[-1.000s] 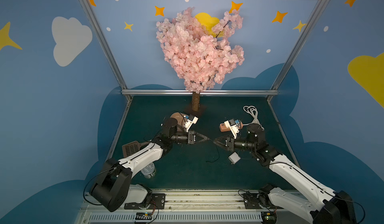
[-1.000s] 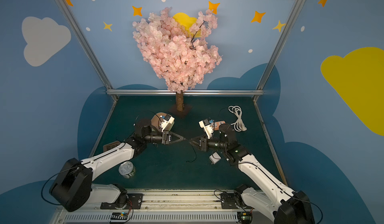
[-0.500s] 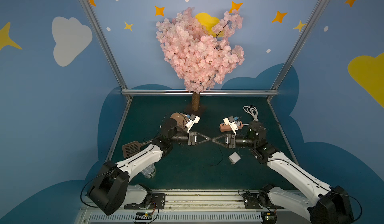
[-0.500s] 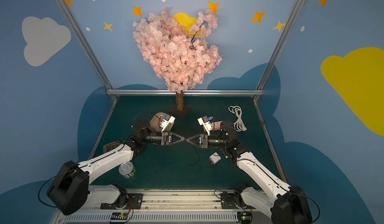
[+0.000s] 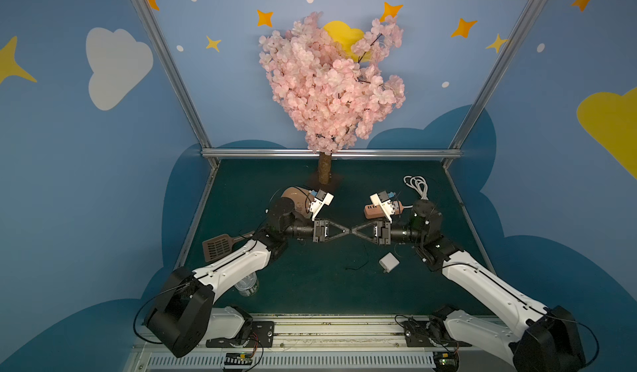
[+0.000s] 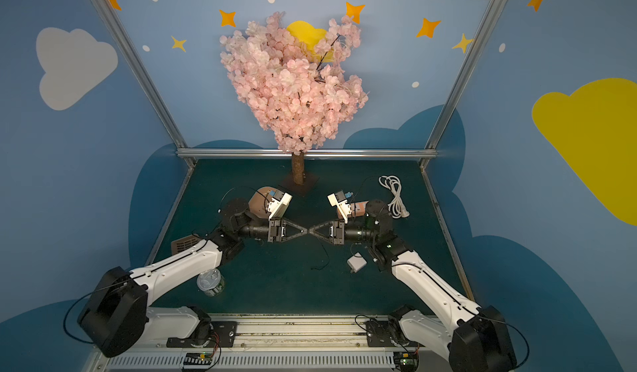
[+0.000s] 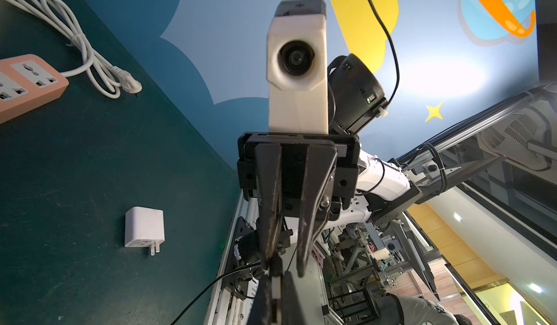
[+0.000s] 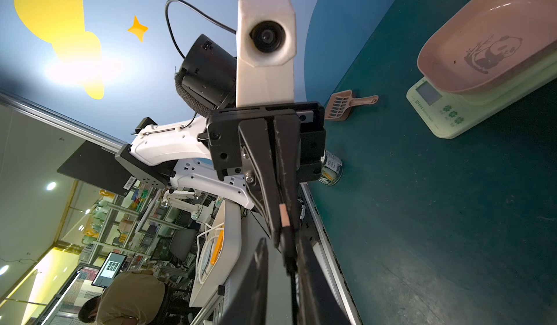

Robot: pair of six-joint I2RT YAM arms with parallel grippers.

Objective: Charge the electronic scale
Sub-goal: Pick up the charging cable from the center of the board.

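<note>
Left fingers (image 8: 261,160) pinch plug (image 8: 283,216); right fingers (image 7: 268,194) spread around cable (image 8: 290,266); tray (image 8: 482,13) atop scale (image 8: 437,118).

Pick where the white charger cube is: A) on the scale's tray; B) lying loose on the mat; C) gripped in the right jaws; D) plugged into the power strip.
B: the white charger cube lies on the mat, prongs bare, apart from the power strip.

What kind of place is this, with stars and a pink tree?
Probably a robot lab's decorated test booth: a left arm and right arm on a green table, a fake pink tree, and shelves and a monitor beyond.
</note>
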